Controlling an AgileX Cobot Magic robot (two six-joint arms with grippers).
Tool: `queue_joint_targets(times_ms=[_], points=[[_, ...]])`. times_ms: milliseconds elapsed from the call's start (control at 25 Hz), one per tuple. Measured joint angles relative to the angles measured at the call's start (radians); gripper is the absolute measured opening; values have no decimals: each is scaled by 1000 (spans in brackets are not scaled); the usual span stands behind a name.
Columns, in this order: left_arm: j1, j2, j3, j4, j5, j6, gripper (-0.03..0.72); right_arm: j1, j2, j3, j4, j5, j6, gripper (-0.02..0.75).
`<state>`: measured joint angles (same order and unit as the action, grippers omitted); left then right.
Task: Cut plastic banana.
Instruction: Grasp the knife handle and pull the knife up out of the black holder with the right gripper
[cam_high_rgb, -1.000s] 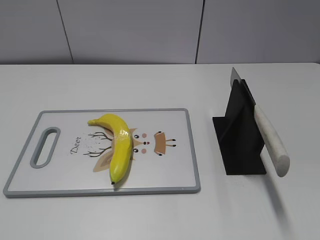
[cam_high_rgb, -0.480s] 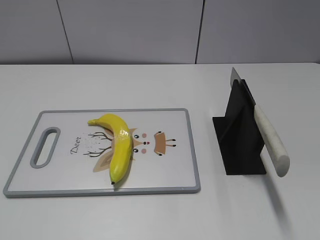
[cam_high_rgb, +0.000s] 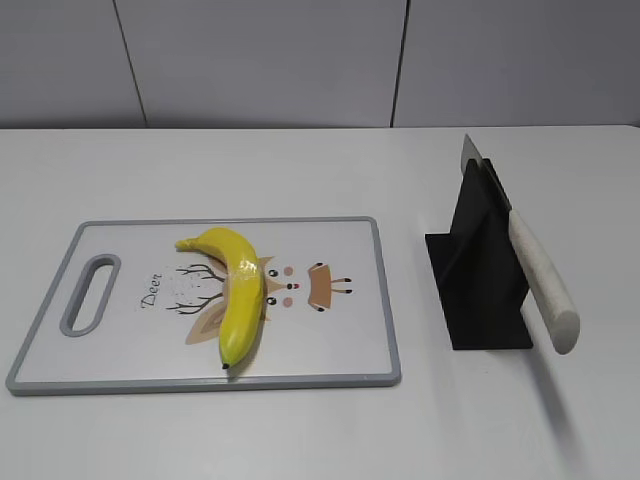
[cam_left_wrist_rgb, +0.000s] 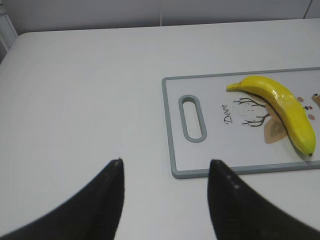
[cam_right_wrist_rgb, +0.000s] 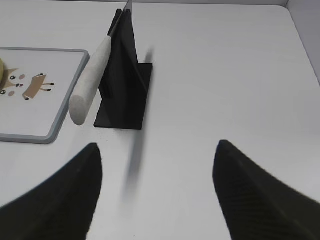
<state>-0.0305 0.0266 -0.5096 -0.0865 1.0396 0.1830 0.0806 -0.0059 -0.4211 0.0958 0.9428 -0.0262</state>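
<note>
The yellow plastic banana (cam_high_rgb: 238, 290) lies on a white cutting board with a grey rim (cam_high_rgb: 390, 330), its dark tip toward the front edge. It also shows in the left wrist view (cam_left_wrist_rgb: 282, 102) on the board (cam_left_wrist_rgb: 167, 125). A knife with a pale handle (cam_high_rgb: 542, 283) rests slanted in a black stand (cam_high_rgb: 480, 270); in the right wrist view the handle (cam_right_wrist_rgb: 90, 82) sticks out of the stand (cam_right_wrist_rgb: 125, 90). My left gripper (cam_left_wrist_rgb: 165, 162) is open and empty over bare table, left of the board. My right gripper (cam_right_wrist_rgb: 157, 146) is open and empty, in front of the stand.
The board has a handle slot (cam_high_rgb: 90, 293) at its left end and a deer drawing under the banana. A white table (cam_high_rgb: 300, 170) carries everything, with grey wall panels behind. Neither arm shows in the exterior view.
</note>
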Motion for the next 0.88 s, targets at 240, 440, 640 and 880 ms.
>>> queue_joint_targets(times_ms=[240,440,640,880], points=[[0,0,2,0,0,0,512,0,46,-13,1,2,26,526],[0,0,3,0,0,0,530,0,269,-101,7,55,37,526],[0,0,3,0,0,0,540,0,527,-246,8,149,34,526],[0,0,3,0,0,0,539,80,760,-387,7,188,15,526]])
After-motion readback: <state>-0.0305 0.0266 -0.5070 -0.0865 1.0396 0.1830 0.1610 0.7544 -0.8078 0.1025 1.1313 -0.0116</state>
